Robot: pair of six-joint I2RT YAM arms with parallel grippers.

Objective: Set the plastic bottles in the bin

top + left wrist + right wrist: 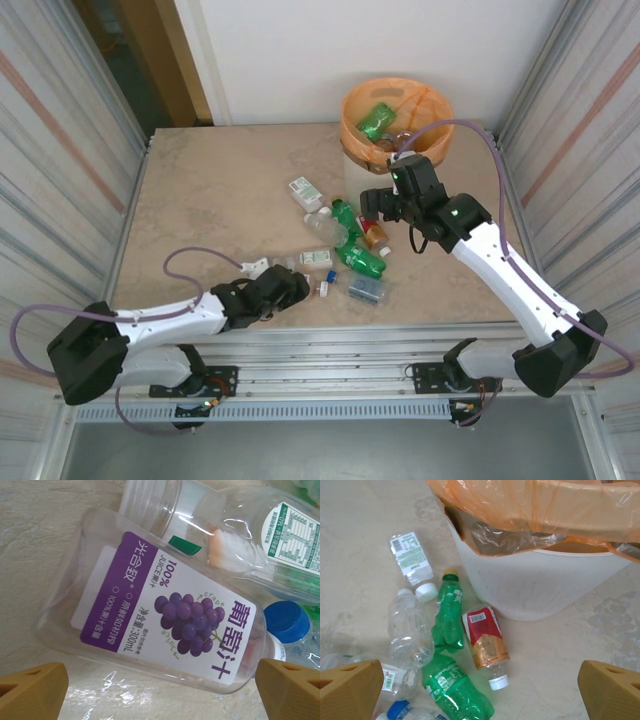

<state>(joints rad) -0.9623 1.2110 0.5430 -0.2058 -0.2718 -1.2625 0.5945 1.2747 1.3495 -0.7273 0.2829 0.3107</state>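
Crushed green, clear and brown plastic bottles lie clustered on the beige table, at 7 o'clock from the round cream-white, orange-lined bin. Left gripper gapes wide astride a clear grape-juice bottle, unclamped; right gripper gapes wide, empty

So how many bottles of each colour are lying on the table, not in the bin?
Green bottles: 2
Brown bottle: 1
Clear bottles: 5
Total on the table: 8
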